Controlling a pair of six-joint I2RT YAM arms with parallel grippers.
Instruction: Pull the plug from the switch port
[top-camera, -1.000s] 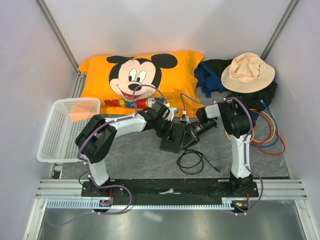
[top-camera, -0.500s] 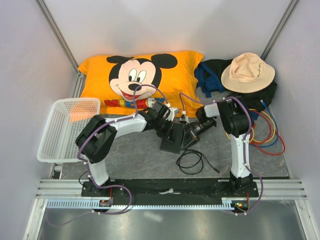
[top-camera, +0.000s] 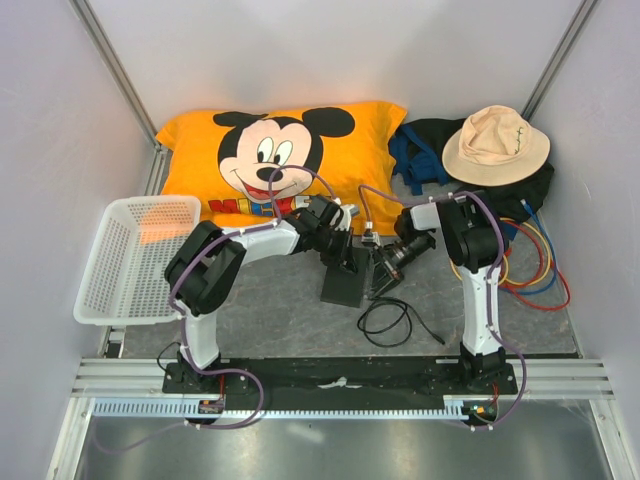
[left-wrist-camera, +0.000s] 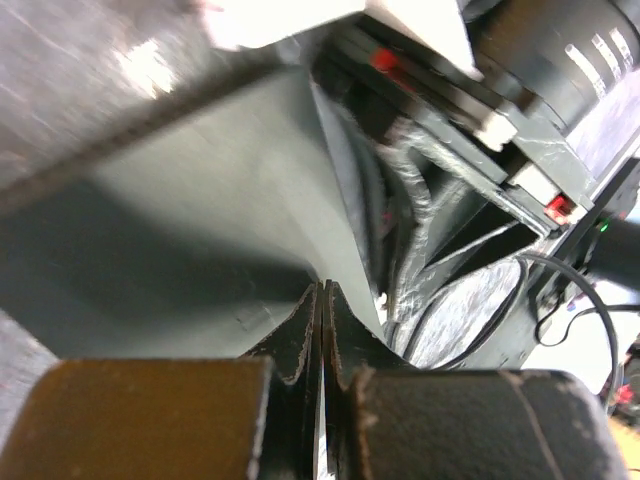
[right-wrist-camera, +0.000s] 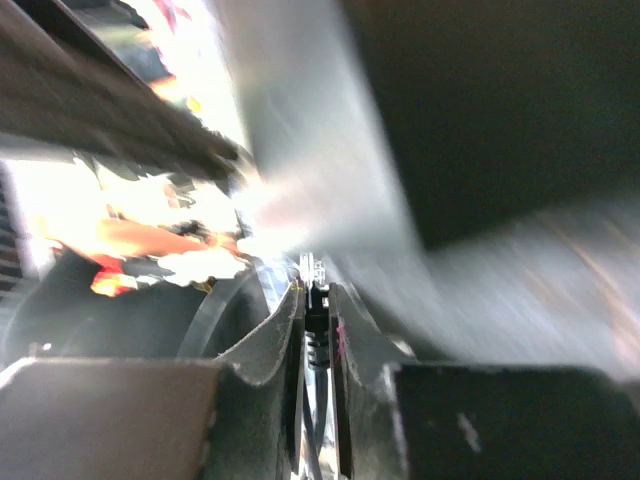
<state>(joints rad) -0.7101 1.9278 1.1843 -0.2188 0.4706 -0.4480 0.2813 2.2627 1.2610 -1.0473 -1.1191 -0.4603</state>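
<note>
Nearest arm bases we see thin black cable (top-camera: 386, 322), looped on table. Beyond it, flat matte-black rectangular switch (top-camera: 343, 288) mid-table. Over its far end, left gripper (left-wrist-camera: 321, 318) clenched, empty; beside it, right gripper (right-wrist-camera: 316, 300) pinching black ribbed plug (right-wrist-camera: 317, 340). Farthest: orange Mickey Mouse pillow (top-camera: 285, 160).

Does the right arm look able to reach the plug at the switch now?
Probably yes: the right hand has its fingers closed around the plug beside the switch, and nothing stands in the way. The left hand is on the switch, away from the plug.
</note>
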